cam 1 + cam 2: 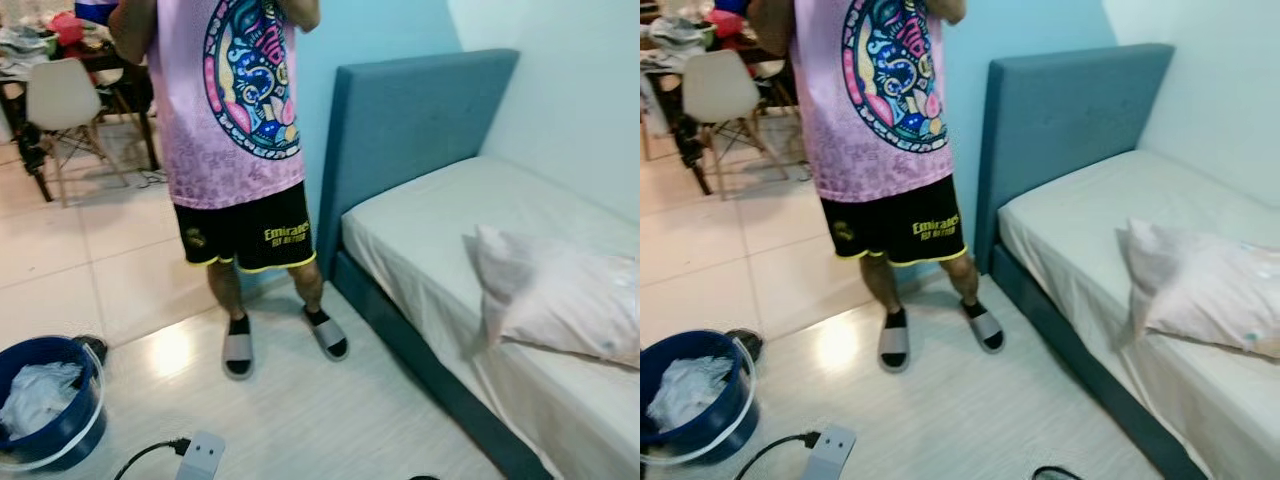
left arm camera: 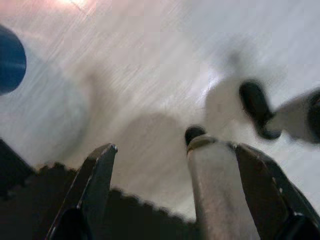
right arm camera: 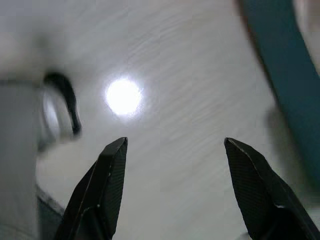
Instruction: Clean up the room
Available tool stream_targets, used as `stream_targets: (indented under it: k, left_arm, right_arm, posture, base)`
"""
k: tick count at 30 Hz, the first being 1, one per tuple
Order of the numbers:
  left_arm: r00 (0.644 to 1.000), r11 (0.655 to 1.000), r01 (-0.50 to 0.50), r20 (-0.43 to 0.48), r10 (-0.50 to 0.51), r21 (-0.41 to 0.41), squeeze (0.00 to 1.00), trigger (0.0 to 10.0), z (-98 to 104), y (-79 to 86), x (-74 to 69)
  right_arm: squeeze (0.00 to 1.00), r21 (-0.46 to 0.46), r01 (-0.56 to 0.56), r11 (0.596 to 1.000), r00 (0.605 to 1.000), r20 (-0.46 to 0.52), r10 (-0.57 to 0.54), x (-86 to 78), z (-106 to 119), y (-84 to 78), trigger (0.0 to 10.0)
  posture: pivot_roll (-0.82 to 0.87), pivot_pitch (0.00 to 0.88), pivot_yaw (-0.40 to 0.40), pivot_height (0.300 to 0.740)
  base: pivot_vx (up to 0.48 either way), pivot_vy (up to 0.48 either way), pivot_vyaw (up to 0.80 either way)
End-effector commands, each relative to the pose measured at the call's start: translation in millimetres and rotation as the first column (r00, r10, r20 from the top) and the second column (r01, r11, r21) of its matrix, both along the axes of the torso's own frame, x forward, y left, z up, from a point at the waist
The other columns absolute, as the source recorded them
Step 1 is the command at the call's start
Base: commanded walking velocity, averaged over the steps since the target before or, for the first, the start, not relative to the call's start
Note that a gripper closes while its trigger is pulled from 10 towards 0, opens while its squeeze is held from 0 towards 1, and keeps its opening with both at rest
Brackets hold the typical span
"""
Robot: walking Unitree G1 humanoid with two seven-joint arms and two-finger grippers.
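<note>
A blue bucket [image 1: 72, 425] stands on the floor at the lower left, with a crumpled white cloth [image 1: 40, 395] inside it. On the bed's white mattress [image 1: 430, 230] to the right lies a pale pink pillow [image 1: 560, 300]. My left gripper [image 2: 175, 147] hangs open over the pale floor, with an edge of the blue bucket [image 2: 10, 60] off to one side. My right gripper [image 3: 175, 142] is also open and holds nothing; it hangs above the floor near the teal bed frame [image 3: 285, 75].
A person [image 1: 235, 120] in a pink shirt, black shorts and slides stands ahead beside the blue headboard [image 1: 410, 130]. A pale grey part of my left arm with a black cable is in view. A white chair [image 1: 62, 95] and a cluttered table [image 1: 60, 45] are at the far left.
</note>
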State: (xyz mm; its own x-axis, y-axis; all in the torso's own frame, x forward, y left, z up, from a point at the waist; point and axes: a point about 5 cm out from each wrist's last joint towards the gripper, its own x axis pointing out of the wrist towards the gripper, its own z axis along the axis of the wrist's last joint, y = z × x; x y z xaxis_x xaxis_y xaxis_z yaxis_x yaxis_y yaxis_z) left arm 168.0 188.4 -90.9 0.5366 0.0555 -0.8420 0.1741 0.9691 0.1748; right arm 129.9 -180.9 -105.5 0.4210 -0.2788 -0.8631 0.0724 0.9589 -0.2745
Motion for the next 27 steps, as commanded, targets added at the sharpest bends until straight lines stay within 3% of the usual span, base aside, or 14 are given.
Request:
stream_targets:
  k: [1,4,5,6,7,8,9,10,12,13,14,21,27]
  left_arm:
    - [1.000,1.000,-0.007,0.024,0.007,-0.001,0.00,10.0,2.6,2.2,4.7]
    - [0.999,0.999,-0.034,0.033,0.035,-0.009,0.00,10.0,3.2,3.7,5.4]
    - [0.992,0.992,-0.114,0.046,0.117,-0.053,0.00,10.0,4.7,6.2,8.1]
    - [0.992,0.992,-0.114,0.046,0.117,-0.053,0.00,10.0,4.7,6.2,8.1]
    - [0.982,0.980,-0.177,0.056,0.182,-0.092,0.00,10.0,6.1,8.1,10.6]
    - [0.975,0.970,-0.204,0.062,0.213,-0.130,0.00,10.0,7.5,7.3,13.7]
    - [0.972,0.965,-0.213,0.065,0.224,-0.152,0.00,10.0,8.4,6.3,15.7]
    - [0.972,0.965,-0.213,0.065,0.224,-0.152,0.00,10.0,8.4,6.3,15.7]
    - [0.980,0.971,-0.175,0.066,0.188,-0.166,0.00,10.0,8.9,0.1,18.3]
    - [0.980,0.971,-0.175,0.066,0.188,-0.166,0.00,10.0,8.9,0.1,18.3]
    - [0.982,0.971,-0.165,0.064,0.178,-0.172,0.00,10.0,8.6,-3.3,18.5]
    - [0.998,0.975,-0.052,0.018,0.058,-0.215,0.00,10.0,2.8,-25.6,10.4]
    - [0.998,0.973,-0.067,-0.002,0.068,-0.220,0.00,10.0,-1.5,-30.3,1.1]
  right_arm:
    - [0.00,-0.020,0.092,0.996,0.995,0.029,-0.091,-3.4,0.4,-4.9,10.0]
    - [0.00,0.005,0.126,0.992,0.990,0.056,-0.126,-2.8,0.9,-4.4,10.0]
    - [0.00,0.161,0.214,0.964,0.960,0.148,-0.238,30.5,15.0,-29.1,10.0]
    - [0.00,0.161,0.214,0.964,0.960,0.148,-0.238,30.5,15.0,-29.1,10.0]
    - [0.00,0.302,0.226,0.926,0.927,0.227,-0.300,57.5,30.0,-43.4,10.0]
    - [0.00,0.432,0.153,0.889,0.919,0.268,-0.289,76.8,40.1,-39.7,10.0]
    - [0.00,0.501,0.094,0.860,0.919,0.288,-0.269,86.5,45.5,-34.1,10.0]
    - [0.00,0.501,0.094,0.860,0.919,0.288,-0.269,86.5,45.5,-34.1,10.0]
    - [0.00,0.555,-0.007,0.832,0.952,0.257,-0.163,83.6,39.6,-5.1,10.0]
    - [0.00,0.555,-0.007,0.832,0.952,0.257,-0.163,83.6,39.6,-5.1,10.0]
    - [0.00,0.591,-0.019,0.806,0.958,0.240,-0.154,80.3,36.6,6.6,10.0]
    - [0.00,0.583,0.027,0.812,0.955,0.224,-0.193,72.2,32.0,3.2,10.0]
    - [0.00,0.615,0.049,0.787,0.955,0.201,-0.217,66.9,30.0,-0.8,10.0]
  posture:
    - [0.10,0.016,-0.043,0.721]
    - [0.09,0.014,-0.043,0.721]
    - [0.09,0.013,-0.045,0.721]
    - [0.09,0.013,-0.045,0.721]
    - [0.09,0.013,-0.045,0.721]
    - [0.09,0.013,-0.045,0.721]
    - [0.09,0.013,-0.045,0.721]
    - [0.09,0.013,-0.045,0.721]
    - [0.09,0.015,-0.053,0.721]
    - [0.09,0.015,-0.053,0.721]
    - [0.09,0.016,-0.054,0.721]
    - [0.08,0.020,-0.051,0.721]
    - [0.08,0.022,-0.054,0.721]
  base:
    - [0.000,0.000,-0.72]
    - [0.000,0.000,-0.72]
    - [0.000,0.000,-0.73]
    - [0.000,0.000,-0.73]
    - [0.000,0.000,-0.73]
    - [0.000,0.000,-0.73]
    - [0.000,0.000,-0.73]
    - [0.000,0.000,-0.73]
    - [0.000,0.000,-0.73]
    - [0.000,0.000,-0.73]
    - [0.000,0.000,-0.76]
    - [0.000,0.000,-0.75]
    - [0.000,0.000,-0.73]
